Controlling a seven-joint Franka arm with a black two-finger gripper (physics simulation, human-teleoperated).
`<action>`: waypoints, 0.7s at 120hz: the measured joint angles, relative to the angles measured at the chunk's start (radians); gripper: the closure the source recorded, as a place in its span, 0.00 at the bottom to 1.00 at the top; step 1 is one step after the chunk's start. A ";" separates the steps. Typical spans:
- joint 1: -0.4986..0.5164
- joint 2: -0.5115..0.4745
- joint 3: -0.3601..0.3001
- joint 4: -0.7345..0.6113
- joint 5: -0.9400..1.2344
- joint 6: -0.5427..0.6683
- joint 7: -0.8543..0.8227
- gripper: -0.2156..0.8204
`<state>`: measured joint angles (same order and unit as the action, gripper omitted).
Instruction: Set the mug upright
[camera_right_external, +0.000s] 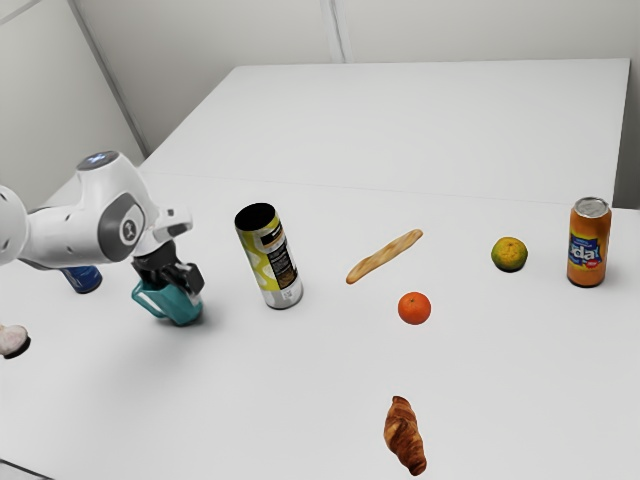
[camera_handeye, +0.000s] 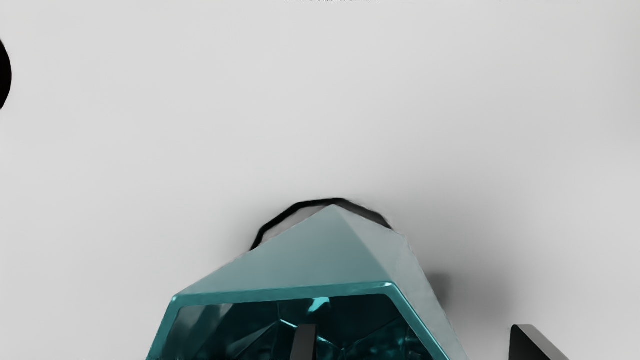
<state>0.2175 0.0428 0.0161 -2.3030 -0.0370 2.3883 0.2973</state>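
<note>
At the exterior view's left, the mug (camera_right_external: 178, 303) opens toward the wide end effector (camera_handeye: 412, 326), one finger (camera_handeye: 304, 345) inside, one outside; I can't tell if it leans, but it looks hard, light and maybe slippery, so its wall (camera_handeye: 310, 255) seems good to hold.

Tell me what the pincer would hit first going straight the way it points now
Probably the inside of the teal mug: one finger of the pincer shows over or in its mouth, the other outside its wall. Remaining depth is unclear.
</note>
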 joint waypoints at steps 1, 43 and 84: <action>0.000 -0.001 0.000 0.000 0.000 0.000 -0.004 0.39; -0.026 -0.024 0.000 0.041 0.001 0.002 -0.111 0.24; -0.021 -0.078 -0.031 0.503 0.007 -0.449 -0.158 0.21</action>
<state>0.1966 -0.0352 -0.0148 -1.7996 -0.0300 1.9391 0.1397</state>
